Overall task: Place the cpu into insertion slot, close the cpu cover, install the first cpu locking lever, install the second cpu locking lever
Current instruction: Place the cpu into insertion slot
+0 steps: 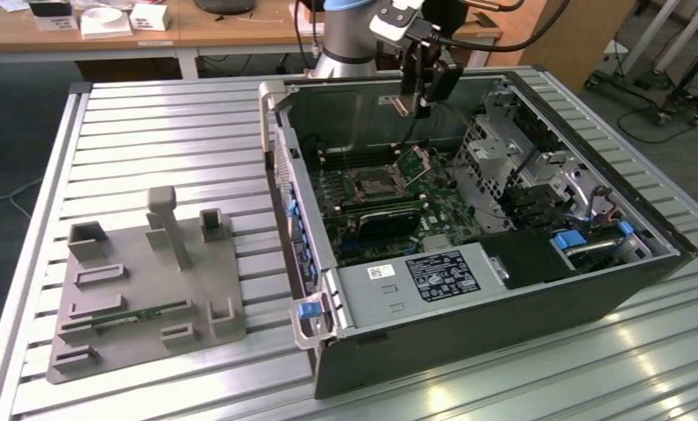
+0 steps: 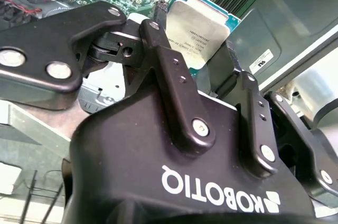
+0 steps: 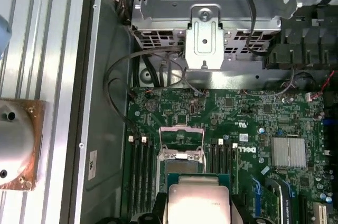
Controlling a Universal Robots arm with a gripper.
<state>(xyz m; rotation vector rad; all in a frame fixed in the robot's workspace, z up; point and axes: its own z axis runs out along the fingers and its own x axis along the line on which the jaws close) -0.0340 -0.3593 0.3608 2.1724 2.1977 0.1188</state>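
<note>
**Open from above, hemmed at the sides**

The case (image 1: 443, 342) lay open on top, leaving free air over the insertion slot (image 1: 369, 183). A metal drive cage (image 1: 507, 149) rose on the exterior view's right, with loose cables (image 3: 150, 65) looped beside it.

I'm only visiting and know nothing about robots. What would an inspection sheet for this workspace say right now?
Surface: slatted metal table, carrying an open computer case.
Job's things: cpu held in the air above the motherboard; insertion slot with no chip in it; cpu cover raised open.
Clutter: grey fixture tray beside the case, on the exterior view's left.
Grippers: gripper shut on the cpu's edges, over the case.
Cables: black cables looped inside the case; floor cables past the table.
Surroundings: wooden desk with white boxes behind the table.
</note>
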